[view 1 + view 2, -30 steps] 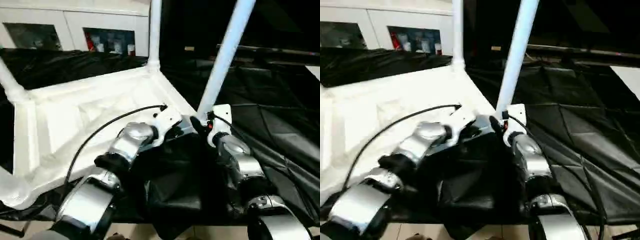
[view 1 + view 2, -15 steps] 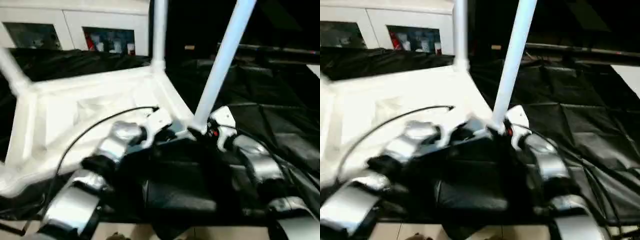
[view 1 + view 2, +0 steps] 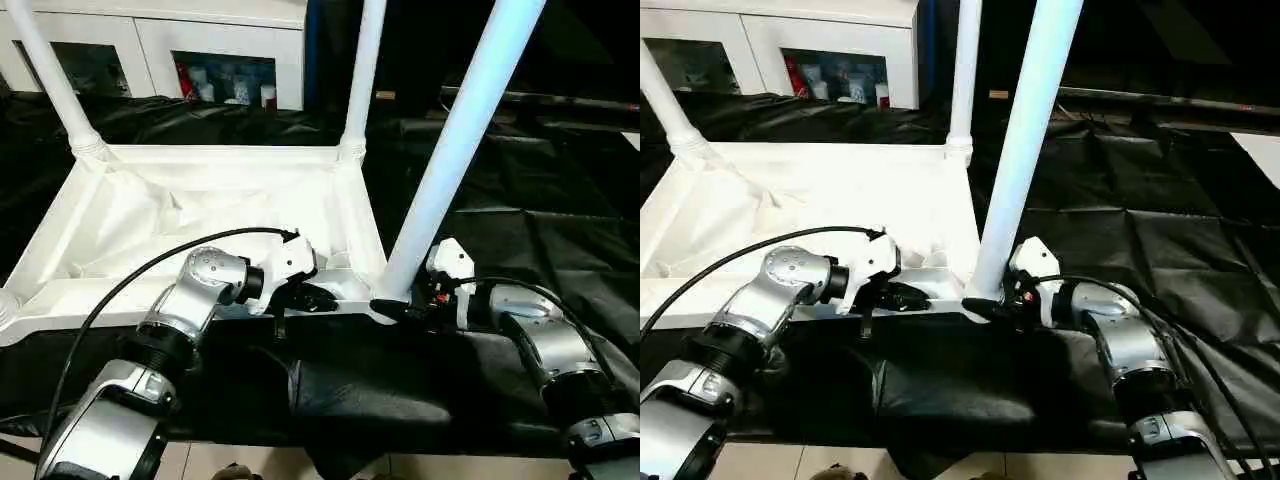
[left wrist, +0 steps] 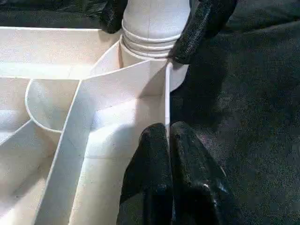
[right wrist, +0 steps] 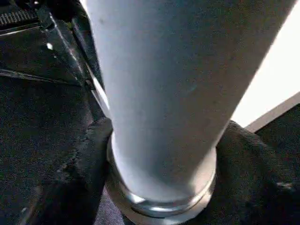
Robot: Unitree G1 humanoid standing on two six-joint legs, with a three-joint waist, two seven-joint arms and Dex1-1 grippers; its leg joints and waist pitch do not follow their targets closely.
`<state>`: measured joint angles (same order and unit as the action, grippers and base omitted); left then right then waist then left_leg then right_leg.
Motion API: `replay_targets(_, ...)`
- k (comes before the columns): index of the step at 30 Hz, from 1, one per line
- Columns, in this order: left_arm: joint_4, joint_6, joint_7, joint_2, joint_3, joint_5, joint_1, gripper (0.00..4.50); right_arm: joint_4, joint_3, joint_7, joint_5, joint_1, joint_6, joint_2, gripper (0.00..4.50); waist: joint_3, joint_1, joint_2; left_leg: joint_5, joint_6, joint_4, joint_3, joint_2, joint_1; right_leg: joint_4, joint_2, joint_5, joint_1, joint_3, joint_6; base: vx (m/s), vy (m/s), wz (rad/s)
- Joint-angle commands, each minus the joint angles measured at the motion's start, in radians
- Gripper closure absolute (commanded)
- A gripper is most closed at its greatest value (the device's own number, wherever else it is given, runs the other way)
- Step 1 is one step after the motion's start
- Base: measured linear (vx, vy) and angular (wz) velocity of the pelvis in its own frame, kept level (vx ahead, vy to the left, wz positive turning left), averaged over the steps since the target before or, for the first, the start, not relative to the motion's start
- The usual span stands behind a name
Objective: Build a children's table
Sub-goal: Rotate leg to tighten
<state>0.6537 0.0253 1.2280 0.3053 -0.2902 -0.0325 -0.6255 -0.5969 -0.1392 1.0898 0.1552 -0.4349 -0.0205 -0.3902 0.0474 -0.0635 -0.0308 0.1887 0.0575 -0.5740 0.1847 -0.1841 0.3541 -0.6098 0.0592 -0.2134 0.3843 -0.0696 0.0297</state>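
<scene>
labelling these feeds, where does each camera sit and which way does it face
Head views: above, facing forward and down at the upturned tabletop; both silver forearms show.
Left wrist view: along the left gripper, shut on the tabletop's edge wall.
Right wrist view: close behind the right gripper, facing the near leg between its fingers.
Shared: both wrist views show that leg's base, the right gripper's fingers around it.

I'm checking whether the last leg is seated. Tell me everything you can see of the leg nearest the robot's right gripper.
The near-right leg is a long white tube, plastic by its look, leaning slightly and running past the picture's top. Its ringed base sits in the corner socket of the upturned tabletop. The right gripper closes round that base, a black finger on each side. The left gripper pinches the tabletop's rim beside it. Whether it is fully seated can't be told.
</scene>
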Motion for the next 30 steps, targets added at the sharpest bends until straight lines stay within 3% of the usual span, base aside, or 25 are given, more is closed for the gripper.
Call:
replay_targets(1, -0.026, 0.010, 0.024, -0.008, -0.010, 0.027, 0.018, 4.50, 0.012, -0.011, 0.015, 0.001, 0.018, 0.021, -0.004, 1.42, -0.052, -0.003, -0.011, 0.138, -0.091, 0.056, -0.017, -0.058, -0.002, 0.077, 0.095, -0.150, -0.046, 0.058, 0.219, 0.000, 0.000, 0.00)
replay_targets(6, -0.001, 0.004, -0.051, -0.030, -0.008, -0.004, 0.007, 4.50, -0.017, 0.009, -0.067, -0.009, 0.020, 0.040, 0.027, 1.73, -0.052, 0.000, -0.012, 0.134, -0.088, 0.056, -0.017, -0.058, -0.002, 0.075, 0.094, -0.144, -0.045, 0.057, 0.222, 0.000, 0.000, 0.00)
replay_targets(8, 0.020, 0.003, -0.096, -0.042, -0.008, -0.021, -0.003, 4.50, -0.040, 0.021, -0.119, -0.018, 0.015, 0.047, 0.040, 1.75, -0.049, 0.002, -0.014, 0.151, -0.080, 0.058, -0.018, -0.057, -0.004, 0.081, 0.095, -0.182, -0.042, 0.057, 0.215, 0.000, 0.000, 0.00)
replay_targets(10, 0.098, 0.015, -0.231, -0.096, 0.006, -0.052, -0.048, 4.50, -0.118, 0.064, -0.307, -0.039, -0.003, 0.064, 0.088, 1.79, -0.046, 0.005, -0.019, 0.187, -0.055, 0.061, -0.019, -0.056, -0.008, 0.091, 0.097, -0.273, -0.039, 0.057, 0.192, 0.000, 0.000, 0.00)
replay_targets(13, 0.178, 0.028, -0.380, -0.168, 0.012, -0.080, -0.101, 4.50, -0.170, 0.133, -0.507, -0.013, -0.025, 0.107, 0.163, 1.80, -0.046, 0.010, -0.012, 0.219, -0.017, 0.067, -0.026, -0.060, -0.013, 0.092, 0.098, -0.310, -0.034, 0.058, 0.180, 0.000, 0.000, 0.00)
replay_targets(16, 0.222, 0.053, -0.469, -0.229, 0.003, -0.097, -0.130, 4.50, -0.200, 0.157, -0.630, -0.013, -0.049, 0.120, 0.219, 1.80, -0.047, 0.011, -0.015, 0.216, -0.019, 0.064, -0.021, -0.057, -0.014, 0.092, 0.096, -0.261, -0.033, 0.062, 0.184, 0.000, 0.000, 0.00)
replay_targets(17, 0.227, 0.057, -0.478, -0.237, 0.002, -0.099, -0.133, 4.50, -0.204, 0.159, -0.646, -0.015, -0.052, 0.121, 0.226, 1.80, -0.050, 0.009, -0.017, 0.204, -0.024, 0.063, -0.024, -0.055, -0.011, 0.089, 0.100, -0.248, -0.038, 0.062, 0.188, 0.000, 0.000, 0.00)
replay_targets(19, 0.279, 0.055, -0.540, -0.305, -0.007, -0.113, -0.165, 4.50, -0.254, 0.164, -0.759, -0.025, -0.101, 0.127, 0.297, 1.80, -0.051, 0.010, -0.007, 0.190, -0.028, 0.063, -0.022, -0.054, -0.010, 0.088, 0.096, -0.208, -0.037, 0.062, 0.194, 0.000, 0.000, 0.00)
replay_targets(21, 0.314, 0.040, -0.557, -0.337, -0.010, -0.121, -0.189, 4.50, -0.271, 0.144, -0.775, -0.050, -0.128, 0.105, 0.334, 1.80, -0.051, 0.012, -0.008, 0.197, -0.024, 0.062, -0.022, -0.052, -0.010, 0.090, 0.096, -0.199, -0.039, 0.062, 0.197, 0.000, 0.000, 0.00)
replay_targets(24, 0.332, 0.028, -0.554, -0.343, -0.006, -0.122, -0.205, 4.50, -0.263, 0.125, -0.754, -0.070, -0.140, 0.077, 0.342, 1.10, -0.053, 0.009, -0.010, 0.195, -0.034, 0.061, -0.022, -0.053, -0.008, 0.088, 0.098, -0.184, -0.043, 0.062, 0.199, 0.000, 0.000, 0.00)
replay_targets(26, 0.332, 0.019, -0.539, -0.331, -0.003, -0.120, -0.207, 4.50, -0.253, 0.114, -0.727, -0.077, -0.141, 0.056, 0.330, 1.02, -0.052, 0.008, -0.012, 0.192, -0.043, 0.061, -0.022, -0.053, -0.007, 0.087, 0.098, -0.173, -0.044, 0.061, 0.202, 0.000, 0.000, 0.00)
replay_targets(27, 0.332, 0.013, -0.527, -0.322, -0.003, -0.118, -0.207, 4.50, -0.248, 0.109, -0.707, -0.080, -0.142, 0.041, 0.319, 0.78, -0.051, 0.007, -0.013, 0.191, -0.048, 0.061, -0.022, -0.053, -0.007, 0.087, 0.099, -0.179, -0.043, 0.061, 0.202, 0.000, 0.000, 0.00)
replay_targets(28, 0.328, 0.010, -0.505, -0.307, -0.002, -0.113, -0.203, 4.50, -0.236, 0.105, -0.660, -0.073, -0.138, 0.029, 0.299, 0.78, -0.051, 0.007, -0.019, 0.193, -0.051, 0.061, -0.021, -0.054, -0.007, 0.089, 0.099, -0.187, -0.044, 0.061, 0.202, 0.000, 0.000, 0.00)
replay_targets(30, 0.326, -0.014, -0.452, -0.278, -0.005, -0.114, -0.195, 4.50, -0.208, 0.105, -0.549, -0.051, -0.126, 0.018, 0.259, 0.78, -0.052, 0.005, -0.015, 0.181, -0.065, 0.059, -0.021, -0.054, -0.005, 0.086, 0.100, -0.174, -0.046, 0.061, 0.206, 0.000, 0.000, 0.00)
